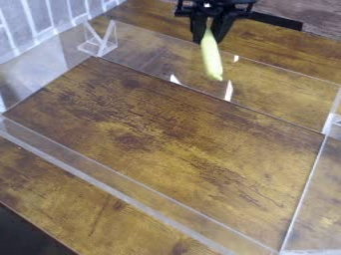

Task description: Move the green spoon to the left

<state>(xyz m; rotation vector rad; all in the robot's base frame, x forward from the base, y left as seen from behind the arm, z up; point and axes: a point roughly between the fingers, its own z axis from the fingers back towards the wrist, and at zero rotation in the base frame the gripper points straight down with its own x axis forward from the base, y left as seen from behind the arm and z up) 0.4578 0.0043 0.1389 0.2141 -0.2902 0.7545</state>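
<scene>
Fingers (209, 30) clamp green spoon (212, 58) near tray's far wall (147, 66)

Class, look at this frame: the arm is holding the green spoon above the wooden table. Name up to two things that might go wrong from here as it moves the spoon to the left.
1. The gripper pinches only the top end of the green spoon, which hangs down at a slight tilt; a quick sideways move might make it swing or slip out.
2. A clear plastic wall runs across the table just below the spoon; carried low, the dangling end might catch it.
</scene>
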